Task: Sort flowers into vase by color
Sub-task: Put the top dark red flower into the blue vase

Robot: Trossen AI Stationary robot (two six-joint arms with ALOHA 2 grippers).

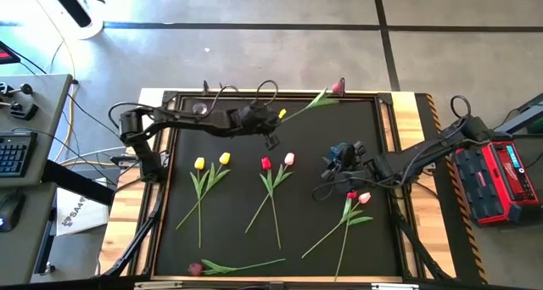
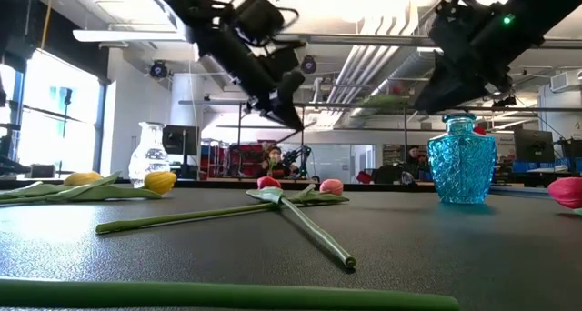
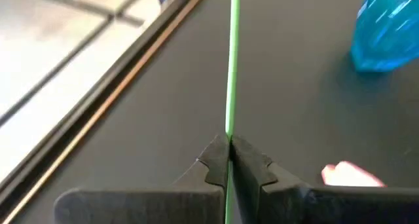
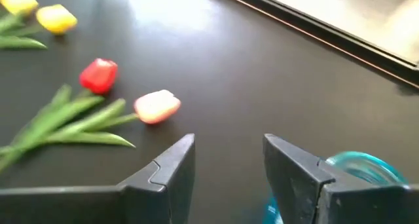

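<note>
My left gripper [image 1: 271, 140] hangs above the table's far middle, shut on a tulip stem [image 3: 230, 67]. That tulip's dark pink head [image 1: 339, 87] shows over the far edge. My right gripper [image 4: 229, 145] is open and hovers just above the blue glass vase [image 2: 462, 161], touching nothing. A clear vase [image 2: 150, 152] stands at the far left. On the mat lie two yellow tulips [image 1: 212, 161], a red and pink pair [image 1: 277, 161], another red and pink pair [image 1: 358, 197], and a maroon tulip [image 1: 195, 269] by the near edge. My left gripper pinches the thin green stem [image 3: 228, 129] between its two fingertips [image 3: 252, 162]. The stem runs straight out ahead, in line with the fingers, and also back between them. The tulip is lifted clear of the table, its head pointing toward the far right.
The black mat has a raised frame [image 1: 399, 154] around it, on a wooden table. A red box [image 1: 496, 184] sits off the right side and a keyboard [image 1: 13, 154] off the left. Bare mat lies between the middle pair and the right pair.
</note>
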